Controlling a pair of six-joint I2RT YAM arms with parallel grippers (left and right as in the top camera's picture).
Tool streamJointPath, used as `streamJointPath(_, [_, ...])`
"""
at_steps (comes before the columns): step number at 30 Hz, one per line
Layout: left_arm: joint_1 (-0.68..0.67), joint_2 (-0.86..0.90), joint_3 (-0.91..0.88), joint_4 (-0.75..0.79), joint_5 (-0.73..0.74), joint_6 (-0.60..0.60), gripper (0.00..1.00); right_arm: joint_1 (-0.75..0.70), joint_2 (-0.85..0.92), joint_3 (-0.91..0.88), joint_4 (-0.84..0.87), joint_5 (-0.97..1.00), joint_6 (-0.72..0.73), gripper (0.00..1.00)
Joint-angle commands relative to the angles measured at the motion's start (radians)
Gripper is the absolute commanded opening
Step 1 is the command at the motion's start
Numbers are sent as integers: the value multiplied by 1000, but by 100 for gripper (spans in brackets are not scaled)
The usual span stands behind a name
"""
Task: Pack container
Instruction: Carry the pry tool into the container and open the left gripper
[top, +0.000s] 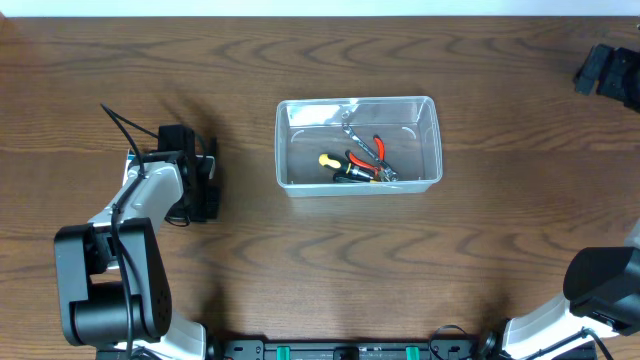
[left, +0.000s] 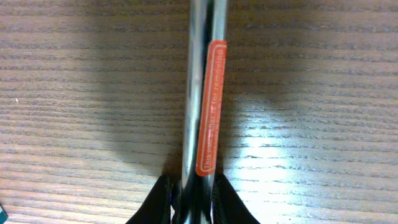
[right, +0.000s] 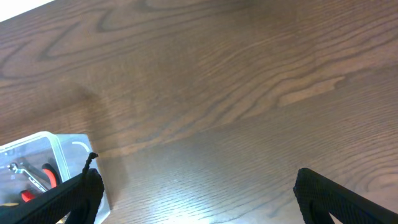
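L gripper (left: 193, 186) is clamped on a slim chrome bar (left: 200, 74): smooth, mirror-bright, round-edged, running straight out from betw. its two black fingers (left: 155, 205) toward the top of the wrist view. A long orange-red sticker (left: 211, 106) w/ rounded ends and fine pale print lies lengthwise on the bar's right side; the text is too small for us to read. Under the bar we see the table (left: 323, 93): dark brown wood grain, matte, w/ a soft glare patch just right of the fingers and a broad shadow either side of the bar. We can't tell if the bar's far end touches the wood

From overhead, the container (top: 292, 150) sits well apart from that gripper, off to its right: clear see-through plastic, rectangular, rounded corners, thick rim, upright, open-topped. Inside, toward the wall nearer the arm bases, lie pliers (top: 375, 148) w/ red grips, a small yellow-handled tool (top: 326, 159) and a silvery wrench (top: 352, 128); they overlap, so exact contacts are unclear to us

R gripper (right: 198, 180) is released, its matte black fingers (right: 339, 199) spread wide, wood grain filling the gap betw. them. One rounded container corner shows just beside the finger at the wrist view's left, low at the edge. The black blocky shape seen from overhead at the table's far right corner is the R gripper itself, held well above the table
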Motion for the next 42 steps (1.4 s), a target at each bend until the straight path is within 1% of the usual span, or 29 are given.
streamJointPath(1, [3,26,-2,5,10,6,9,9,-2,-5,2,-8,2,99])
streamJointPath(2, [3,25,-1,6,10,5,6,9,-2,-5,2,-7,2,99])
streamJointPath(5, [3,25,3,6,10,5,6,9,-2,-5,2,-7,2,99])
streamJointPath(11, [-8,3,50,-31,11,-58,6,9,-2,-5,1,-8,2,99])
streamJointPath(15, [-60,-64,148,-126,10,-57,6,9,-2,-5,1,-8,2,99])
streamJointPath(19, [-150,-154,310,-234,10,-41,6,9,-2,-5,1,-8,2,99])
streamJointPath(21, [-209,-192,391,-262,10,16,6,9,-2,-5,1,-8,2,99])
streamJointPath(24, [-311,-230,482,-270,10,152,6,9,-2,-5,1,-8,2,99])
streamJointPath(27, [-409,-240,508,-235,10,299,6,9,-2,-5,1,-8,2,99])
streamJointPath(30, [-507,-217,506,-214,18,492,6,9,-2,-5,1,-8,2,99])
streamJointPath(32, [-558,-189,505,-214,79,614,6,9,-2,-5,1,-8,2,99])
streamJointPath(34, [-595,-150,504,-214,149,700,6,9,-2,-5,1,-8,2,99])
streamJointPath(37, [-620,-68,504,-192,168,717,6,9,-2,-5,1,-8,2,99])
streamJointPath(42, [-614,80,505,-177,169,716,5,9,-2,-5,1,-8,2,99])
